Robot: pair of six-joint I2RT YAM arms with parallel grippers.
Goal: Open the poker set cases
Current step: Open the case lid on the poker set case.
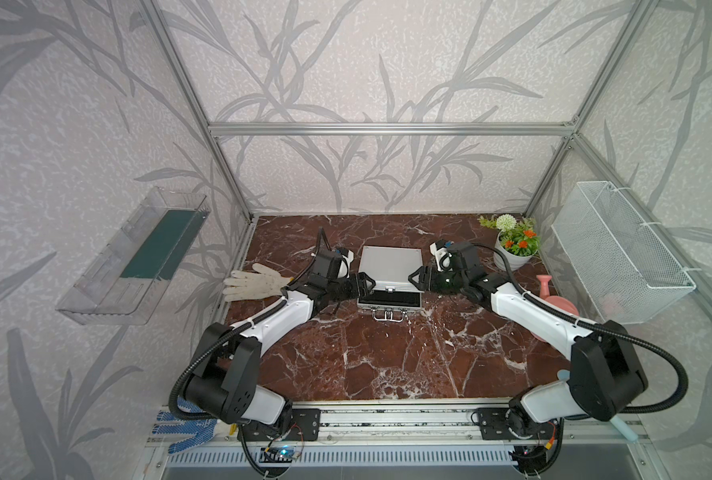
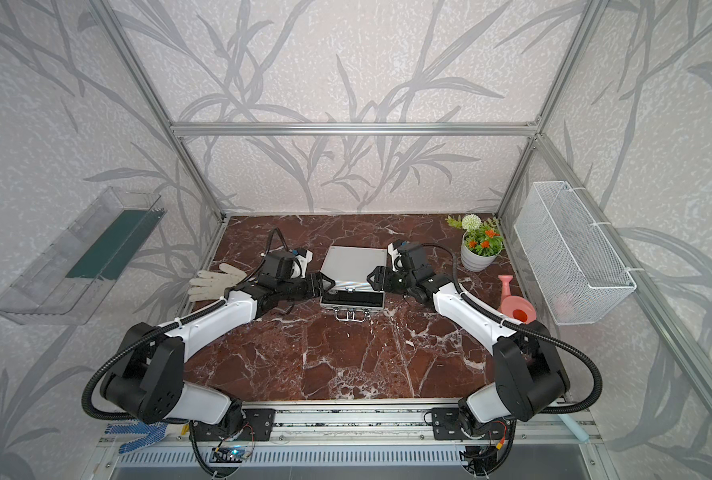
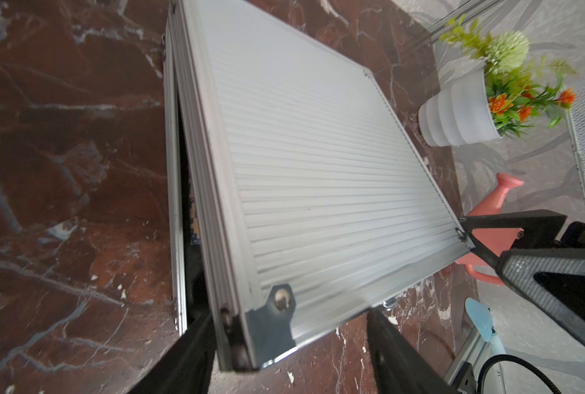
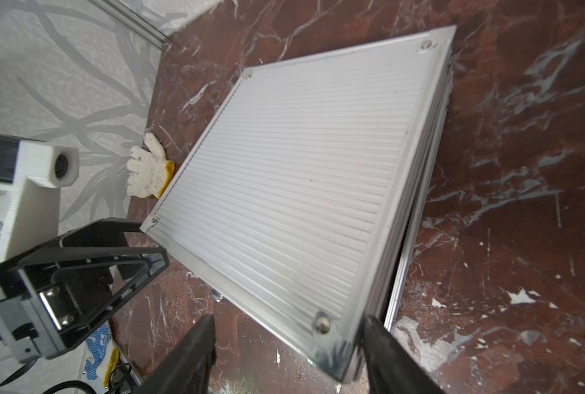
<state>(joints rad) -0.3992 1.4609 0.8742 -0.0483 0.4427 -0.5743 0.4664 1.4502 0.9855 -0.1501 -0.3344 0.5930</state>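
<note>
Ribbed aluminium case (image 1: 389,266) — matt, glossy marble table (image 1: 387,353)

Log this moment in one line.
case: lid part-raised | left jaws: open, astride handle-side lid corner | right jaws: open, astride other handle-side corner

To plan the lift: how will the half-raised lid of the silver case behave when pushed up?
The lid is ribbed metal with riveted corners, so it should swing stiffly as one piece. At this low angle it would probably fall shut if unsupported. The base might slide on the polished marble table.
</note>
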